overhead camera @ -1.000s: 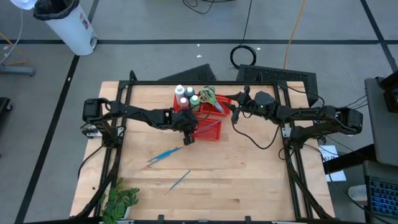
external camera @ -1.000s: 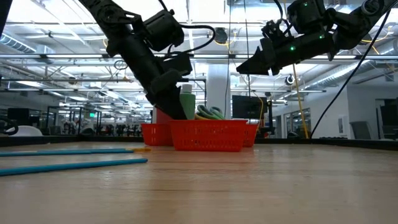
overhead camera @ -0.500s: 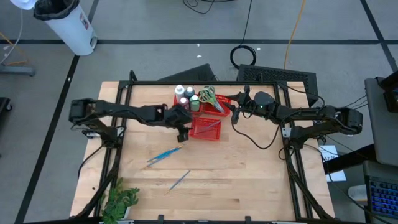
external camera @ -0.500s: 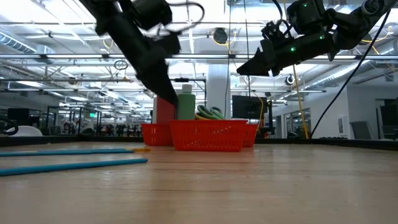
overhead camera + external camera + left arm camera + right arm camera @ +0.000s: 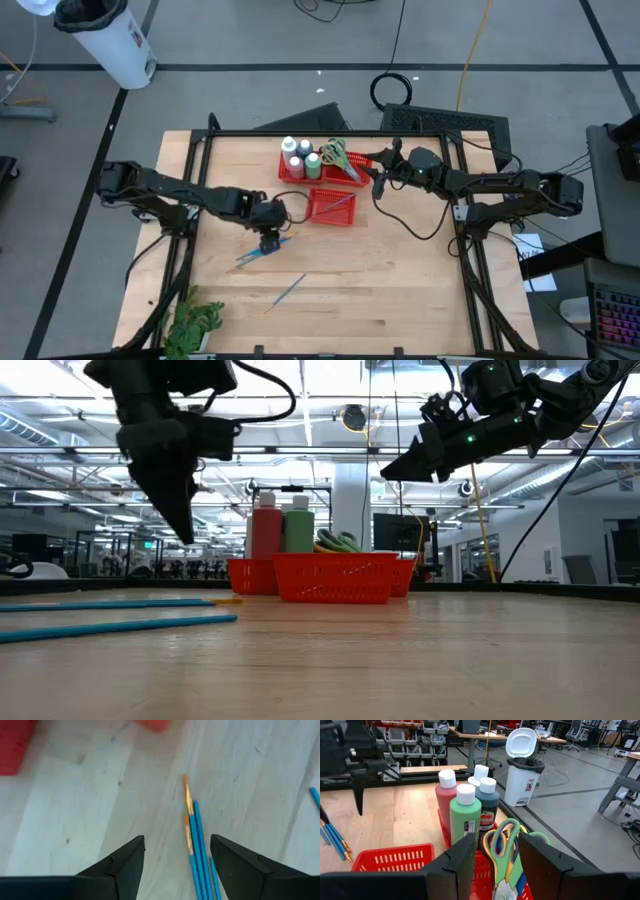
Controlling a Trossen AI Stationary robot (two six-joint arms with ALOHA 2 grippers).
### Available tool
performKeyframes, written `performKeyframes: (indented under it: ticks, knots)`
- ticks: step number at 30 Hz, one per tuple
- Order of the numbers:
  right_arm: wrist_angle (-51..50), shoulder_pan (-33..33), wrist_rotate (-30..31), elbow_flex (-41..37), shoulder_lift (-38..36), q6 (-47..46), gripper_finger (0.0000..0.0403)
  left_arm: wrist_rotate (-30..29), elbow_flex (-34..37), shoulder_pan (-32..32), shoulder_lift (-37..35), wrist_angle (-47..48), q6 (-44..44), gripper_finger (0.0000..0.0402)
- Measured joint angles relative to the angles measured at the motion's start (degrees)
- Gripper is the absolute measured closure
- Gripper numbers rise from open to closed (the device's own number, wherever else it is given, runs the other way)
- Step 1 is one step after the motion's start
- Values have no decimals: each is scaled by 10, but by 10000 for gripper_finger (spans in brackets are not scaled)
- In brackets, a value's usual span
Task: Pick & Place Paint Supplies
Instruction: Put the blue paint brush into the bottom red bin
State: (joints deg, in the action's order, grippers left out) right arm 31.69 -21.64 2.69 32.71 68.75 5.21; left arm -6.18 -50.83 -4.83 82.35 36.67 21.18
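My left gripper (image 5: 270, 242) (image 5: 184, 532) hangs open, pointing down, just above a small bundle of blue brushes with orange tips (image 5: 260, 251) (image 5: 196, 851) that lies flat on the wood. In the left wrist view the brushes show between its fingers, untouched. Another thin blue brush (image 5: 288, 290) lies nearer the front. My right gripper (image 5: 377, 183) (image 5: 388, 470) hovers open and level above the back red basket (image 5: 345, 175), which holds white-capped bottles (image 5: 465, 815) and scissors (image 5: 504, 852).
A second red mesh basket (image 5: 331, 207) stands in front of the first with a thin brush inside. A green leafy plant (image 5: 195, 325) sits at the near left corner. Bare wood (image 5: 400, 290) lies to the near right.
My left gripper has drawn back from the front red basket, rising and swinging toward the table's near left until it hangs over the blue brushes; it now points more steeply down. The brushes and baskets have stayed where they were.
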Motion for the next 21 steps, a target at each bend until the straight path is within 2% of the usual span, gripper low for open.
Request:
performKeyframes:
  ticks: [6,10,21]
  knots:
    - [2,0,0,0,0,-8,259,-28,32,-4,29,-161,-6,167]
    - [1,0,-2,0,0,-13,259,-32,35,4,59,-221,-25,167]
    - [7,7,-15,0,0,-15,259,-31,35,7,152,-235,-25,167]
